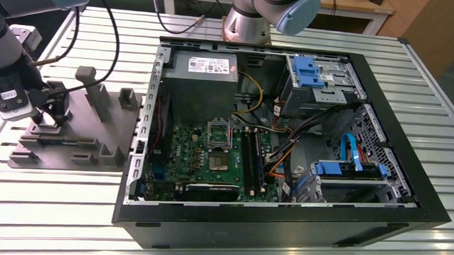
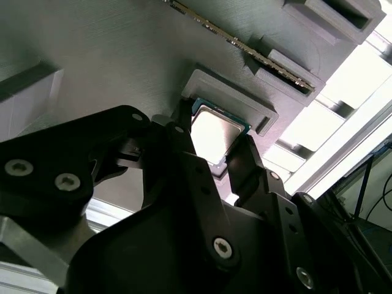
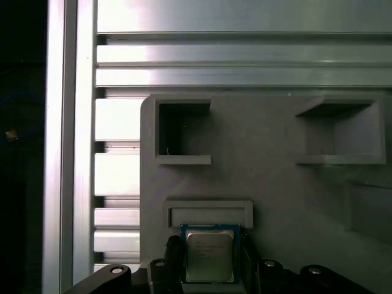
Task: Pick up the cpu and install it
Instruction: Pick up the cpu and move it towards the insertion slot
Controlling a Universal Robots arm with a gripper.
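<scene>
Two pincer [image 3: 210,248] fingers [image 3: 174,260] pinch the cpu [image 3: 210,257] at the grey holder [image 3: 275,184], near the tabletop [image 1: 58,201] edge on the exterior view's left.

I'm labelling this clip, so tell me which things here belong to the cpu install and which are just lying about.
Part of the job:
cpu, in a pocket of the holder
gripper, down at the cpu
motherboard, inside the open case

Just lying about:
power supply
blue drive cage
cables
</scene>
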